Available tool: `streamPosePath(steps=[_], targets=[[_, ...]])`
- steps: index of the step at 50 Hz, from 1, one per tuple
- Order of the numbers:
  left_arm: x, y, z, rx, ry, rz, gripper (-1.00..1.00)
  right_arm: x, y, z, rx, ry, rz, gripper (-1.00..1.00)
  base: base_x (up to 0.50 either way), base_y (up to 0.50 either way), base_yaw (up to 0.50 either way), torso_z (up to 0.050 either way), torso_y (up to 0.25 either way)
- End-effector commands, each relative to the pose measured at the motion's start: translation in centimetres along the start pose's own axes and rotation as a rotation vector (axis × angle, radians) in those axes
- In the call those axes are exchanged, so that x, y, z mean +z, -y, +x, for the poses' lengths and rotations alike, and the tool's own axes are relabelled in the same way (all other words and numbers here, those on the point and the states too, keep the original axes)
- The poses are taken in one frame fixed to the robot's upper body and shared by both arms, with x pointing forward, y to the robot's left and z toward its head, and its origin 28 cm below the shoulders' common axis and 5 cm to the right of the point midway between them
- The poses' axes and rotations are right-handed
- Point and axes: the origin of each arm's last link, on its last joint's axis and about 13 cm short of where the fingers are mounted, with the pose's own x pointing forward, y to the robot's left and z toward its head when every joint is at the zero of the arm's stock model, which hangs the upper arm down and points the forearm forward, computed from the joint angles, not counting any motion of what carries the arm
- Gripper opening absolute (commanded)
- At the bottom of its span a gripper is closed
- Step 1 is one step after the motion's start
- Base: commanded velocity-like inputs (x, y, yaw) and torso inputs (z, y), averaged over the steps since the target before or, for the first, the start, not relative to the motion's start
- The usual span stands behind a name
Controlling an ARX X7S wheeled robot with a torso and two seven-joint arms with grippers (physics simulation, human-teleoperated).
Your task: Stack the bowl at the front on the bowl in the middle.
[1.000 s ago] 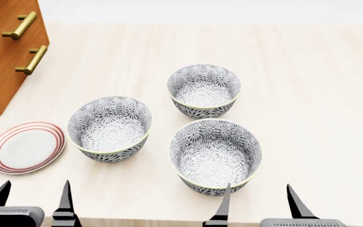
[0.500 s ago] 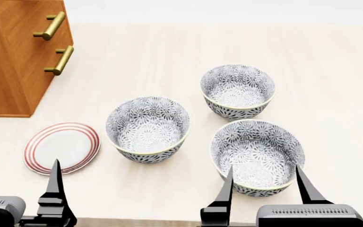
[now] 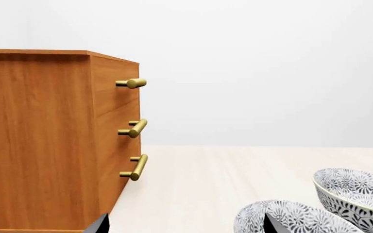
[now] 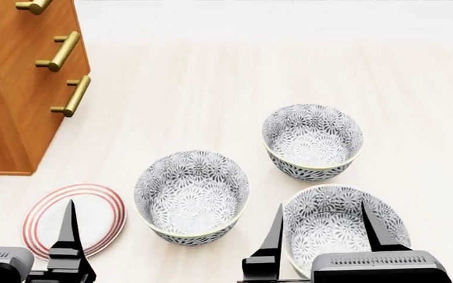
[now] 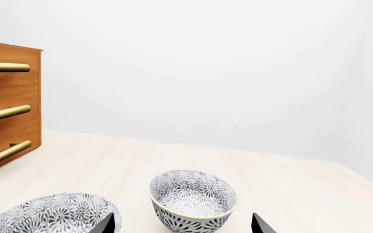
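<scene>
**3 bowls upright, right gripper spread over the front one**

3 floral bowls stand upright on the pale wooden table (image 4: 210, 88), each apart from the others. The bowl at the front (image 4: 341, 227) sits nearest the table's front edge, toward its right side. The bowl in the middle (image 4: 193, 194) is to its left and slightly further back. The third bowl (image 4: 313, 140) stands behind the front one, toward the rear.

The right gripper (image 4: 321, 227) hangs over the front bowl with its fingers spread wide, 1 finger just outside the left rim and 1 above the inside; it grips nothing. The left gripper (image 4: 26, 219) is also spread and empty, hovering over a red-rimmed plate (image 4: 92, 215) near the front left corner.

A wooden cabinet (image 4: 10, 106) with 3 brass handles (image 4: 59, 52) stands along the table's left edge.
</scene>
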Motion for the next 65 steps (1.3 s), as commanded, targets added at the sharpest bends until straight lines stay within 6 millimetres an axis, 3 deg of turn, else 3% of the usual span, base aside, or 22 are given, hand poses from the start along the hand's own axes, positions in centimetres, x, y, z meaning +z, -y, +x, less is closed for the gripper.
streamPosePath(steps=[1, 23, 26, 33, 42, 47, 49, 55, 56, 59, 60, 61, 65], targets=[[0.3, 0.1, 0.2, 0.004, 0.012, 0.013, 1.00, 0.4, 0.1, 0.3, 0.005, -0.002, -0.007, 1.00, 0.50, 0.00, 0.00, 0.000, 0.000], [0.4, 0.4, 0.8, -0.007, 0.011, 0.022, 1.00, 0.5, 0.1, 0.8, 0.022, -0.019, -0.015, 1.00, 0.50, 0.00, 0.00, 0.000, 0.000], [0.5, 0.4, 0.7, -0.011, 0.010, 0.023, 1.00, 0.3, 0.1, 1.0, 0.046, -0.071, 0.105, 1.00, 0.50, 0.00, 0.00, 0.000, 0.005], [0.5, 0.4, 0.7, -0.011, 0.008, 0.023, 1.00, 1.0, 0.5, 1.8, -0.005, -0.119, 0.086, 1.00, 0.00, 0.00, 0.00, 0.000, 0.000], [0.2, 0.3, 0.9, -0.008, -0.002, 0.016, 1.00, 4.9, 4.1, 4.1, -0.095, -0.222, 0.239, 1.00, 0.00, 0.00, 0.00, 0.000, 0.000], [0.0, 0.4, 0.8, -0.013, -0.006, 0.017, 1.00, 6.2, 5.6, 5.2, -0.112, -0.222, 0.275, 1.00, 0.00, 0.00, 0.00, 0.000, 0.000], [0.0, 0.4, 0.9, -0.013, -0.007, 0.015, 1.00, 6.5, 6.1, 5.6, -0.107, -0.304, 0.296, 1.00, 0.00, 0.00, 0.00, 0.000, 0.000], [-0.1, 0.5, 1.0, -0.016, -0.015, 0.014, 1.00, 6.7, 6.6, 6.2, -0.127, -0.381, 0.284, 1.00, 0.00, 0.00, 0.00, 0.000, 0.000], [-0.1, 0.6, 0.8, -0.023, -0.015, 0.016, 1.00, 7.1, 7.6, 7.6, -0.127, -0.427, 0.361, 1.00, 0.00, 0.00, 0.00, 0.000, 0.000], [-0.1, 0.6, 0.8, -0.022, -0.017, 0.017, 1.00, 7.1, 8.0, 8.6, -0.118, -0.479, 0.417, 1.00, 0.00, 0.00, 0.00, 0.000, 0.000], [-0.1, 0.8, 0.5, -0.039, -0.019, 0.020, 1.00, 5.3, 8.9, 9.7, -0.145, -0.548, 0.448, 1.00, 0.00, 0.00, 0.00, 0.000, 0.000], [-0.2, 0.8, 0.5, -0.039, -0.020, 0.021, 1.00, 4.8, 8.9, 10.0, -0.144, -0.577, 0.459, 1.00, 0.00, 0.00, 0.00, 0.000, 0.000], [-0.2, 0.8, 0.5, -0.040, -0.022, 0.023, 1.00, 4.5, 9.3, 10.3, -0.156, -0.593, 0.471, 1.00, 0.00, 0.00, 0.00, 0.000, 0.000]])
